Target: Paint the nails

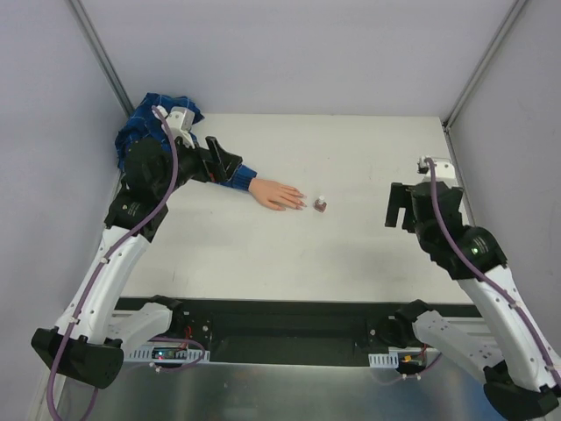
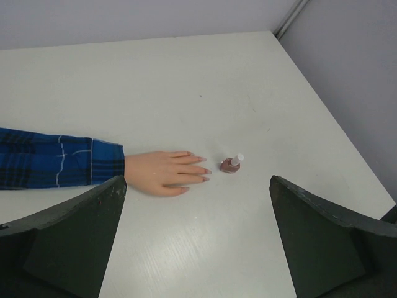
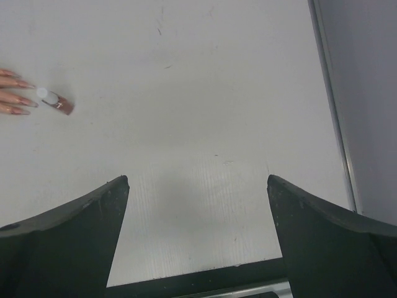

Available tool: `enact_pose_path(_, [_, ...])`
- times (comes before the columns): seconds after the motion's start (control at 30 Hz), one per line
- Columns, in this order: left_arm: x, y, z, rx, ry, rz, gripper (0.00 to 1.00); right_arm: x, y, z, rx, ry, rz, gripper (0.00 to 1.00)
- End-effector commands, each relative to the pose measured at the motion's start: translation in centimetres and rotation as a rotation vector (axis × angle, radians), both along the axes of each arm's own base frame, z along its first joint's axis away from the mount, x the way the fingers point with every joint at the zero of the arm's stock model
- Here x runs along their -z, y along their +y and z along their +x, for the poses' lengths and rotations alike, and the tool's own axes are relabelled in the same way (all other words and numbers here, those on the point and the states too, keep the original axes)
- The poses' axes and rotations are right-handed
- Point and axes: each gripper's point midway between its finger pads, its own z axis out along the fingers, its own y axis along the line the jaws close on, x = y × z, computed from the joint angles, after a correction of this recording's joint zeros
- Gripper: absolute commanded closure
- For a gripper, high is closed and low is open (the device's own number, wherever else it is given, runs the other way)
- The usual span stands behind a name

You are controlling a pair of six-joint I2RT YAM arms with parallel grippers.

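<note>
Nails (image 2: pixel 207 171): on fake hand (image 1: pixel 279 195), flat on table (image 1: pixel 351 263), left of centre; polish bottle (image 1: pixel 322 204) just beside.
Left gripper (image 1: pixel 226 163): wide, empty, above sleeve (image 2: pixel 56 161).
Right gripper (image 1: pixel 396 206): wide, empty, near right edge, well apart from bottle.

The top camera looks down from high behind on the whole table (image 1: pixel 263 259). The left wrist camera looks slanted across it at the fake hand (image 2: pixel 162 173); the right one looks almost straight down. All share the polish bottle (image 1: pixel 322 204).
</note>
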Motion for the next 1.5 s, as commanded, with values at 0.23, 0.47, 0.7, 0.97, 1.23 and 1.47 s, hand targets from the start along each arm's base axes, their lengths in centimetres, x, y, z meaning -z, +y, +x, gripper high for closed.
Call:
enact_pose_path(0.23, [5.8,-5.5,-0.7,0.261,0.204,-0.026,0.05,5.3,4.5,3.8,-0.089,0.254,-0.038,0.04])
enact_pose_path(0.47, [9.2,-8.3,-0.7,0.318,0.343,-0.029,0.13,8.8,12.0,6.7,-0.388,0.306,0.131,0.04])
enact_pose_path(0.7, [10.2,-8.1,-1.1,0.328,0.348,-0.007,0.12,11.2,15.8,11.2,-0.405,0.391,0.176,0.04])
enact_pose_path(0.97, [13.1,-9.9,-0.5,0.285,0.392,0.086,0.18,12.4,14.2,12.4,-0.242,0.397,0.281,0.02])
enact_pose_path(1.23, [14.3,-14.0,2.5,0.098,0.322,0.264,0.18,12.2,5.6,8.5,-0.009,0.361,0.376,0.03])
enact_pose_path(1.47, [18.9,-19.8,6.5,0.086,0.345,0.451,0.40,9.8,1.9,3.8,0.027,0.303,0.310,0.04])
